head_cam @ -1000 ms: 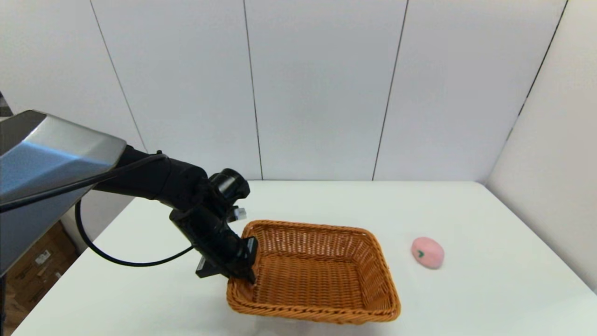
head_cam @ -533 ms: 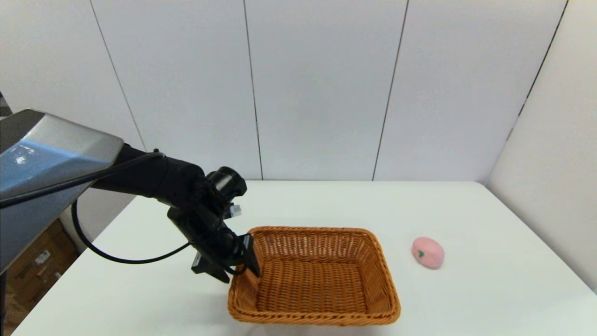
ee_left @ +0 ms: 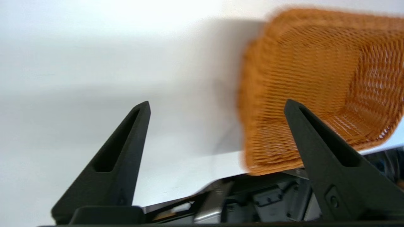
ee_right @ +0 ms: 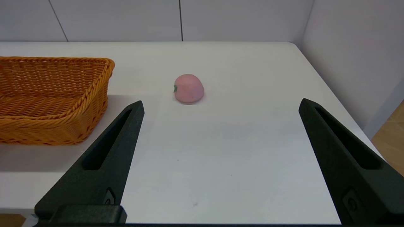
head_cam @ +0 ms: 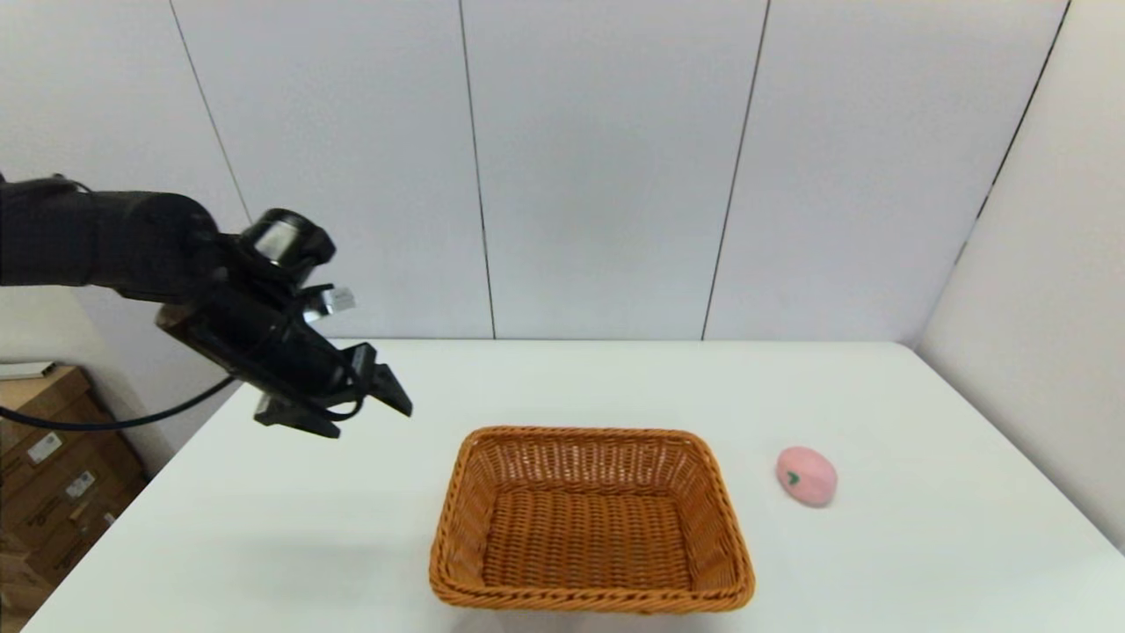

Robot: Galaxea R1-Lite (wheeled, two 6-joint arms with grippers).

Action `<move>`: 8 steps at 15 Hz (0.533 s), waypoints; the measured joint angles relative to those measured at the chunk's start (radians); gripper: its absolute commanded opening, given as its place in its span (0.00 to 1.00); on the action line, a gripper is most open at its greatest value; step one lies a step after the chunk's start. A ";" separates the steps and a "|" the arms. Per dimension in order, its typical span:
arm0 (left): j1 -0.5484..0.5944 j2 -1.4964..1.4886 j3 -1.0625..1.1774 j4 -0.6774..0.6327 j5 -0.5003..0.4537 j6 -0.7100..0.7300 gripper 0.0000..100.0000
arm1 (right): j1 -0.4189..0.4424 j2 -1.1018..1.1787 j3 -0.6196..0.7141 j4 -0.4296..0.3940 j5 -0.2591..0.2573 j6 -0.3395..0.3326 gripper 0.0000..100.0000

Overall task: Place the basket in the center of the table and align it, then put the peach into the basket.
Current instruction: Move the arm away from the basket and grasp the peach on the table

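Note:
The orange-brown wicker basket point(head_cam: 591, 519) lies flat near the middle front of the white table point(head_cam: 562, 387), squared to its edges and holding nothing; it also shows as the basket point(ee_left: 318, 85) and the basket point(ee_right: 47, 97). The pink peach point(head_cam: 806, 476) rests on the table to the basket's right, seen too as the peach point(ee_right: 188, 88). My left gripper point(head_cam: 365, 409) hangs open in the air above the table's left part, well clear of the basket's left rim. My right gripper point(ee_right: 221, 104) is open and raised at the near table edge, with the peach ahead of it.
Grey wall panels stand behind the table and along its right side. Cardboard boxes point(head_cam: 53, 466) sit on the floor beyond the left table edge. Bare white tabletop lies around the basket and the peach.
My left gripper let go of the basket's left rim and rose up and to the left, away from it. The basket has settled flat and square. The peach has not moved.

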 measured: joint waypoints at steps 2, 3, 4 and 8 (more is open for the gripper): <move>0.113 -0.073 0.007 0.051 -0.005 0.093 1.00 | 0.000 0.000 0.000 0.000 0.000 0.000 1.00; 0.158 -0.126 0.022 0.077 -0.009 0.132 1.00 | 0.000 0.000 0.000 0.000 0.000 0.000 1.00; 0.195 -0.182 0.044 0.093 -0.012 0.156 1.00 | 0.000 0.000 0.000 0.000 0.000 0.000 1.00; 0.269 -0.468 0.210 0.104 -0.018 0.181 1.00 | 0.000 0.000 0.001 -0.006 0.000 0.000 1.00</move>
